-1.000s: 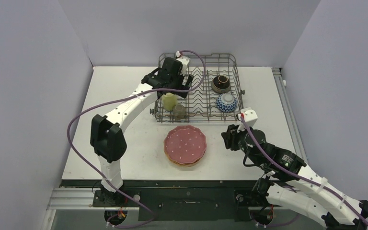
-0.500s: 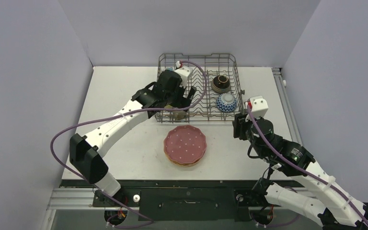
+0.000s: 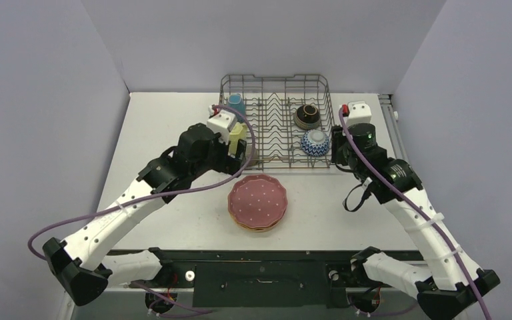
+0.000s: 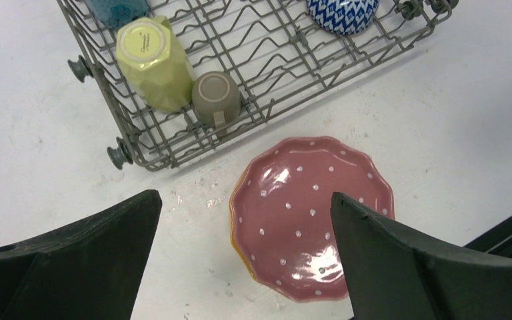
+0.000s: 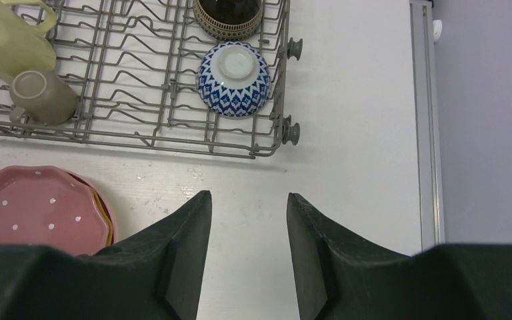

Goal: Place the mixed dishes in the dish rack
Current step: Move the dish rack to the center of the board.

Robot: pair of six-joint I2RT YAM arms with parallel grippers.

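Turns on the pink dotted plate (image 3: 257, 201), topmost of a stack lying flat on the table (image 3: 153, 120), just outside the dish rack (image 3: 275, 77) on its 6 o'clock side. Round, so no long axis to line up with; only a scalloped rim to pinch, with an orange plate (image 5: 109, 227) peeking out right beneath.

Sits at about 5 o'clock from the left gripper (image 4: 243, 200) in the top view, close by. From the left wrist, nearly between the spread fingers, centred a shade toward 4 o'clock. Lies at about 8 o'clock from the right gripper (image 5: 247, 200), well apart. Judged nearer to the left arm, then.

Left: spread wide, holding nothing. Right: parted by a narrow gap, likewise holding nothing, above bare table by the rack's 4 o'clock corner.

Already inside the rack: pale-yellow mug (image 4: 152, 63) and olive mug (image 4: 215, 97) at 7 o'clock, light-blue mug (image 3: 236, 101) at 10 o'clock, blue-white bowl (image 5: 233, 79) and dark-brown bowl (image 5: 230, 17) along 3 o'clock.

Probably calls for a descent onto the rim, then standing the plate among the open tines mid-rack.
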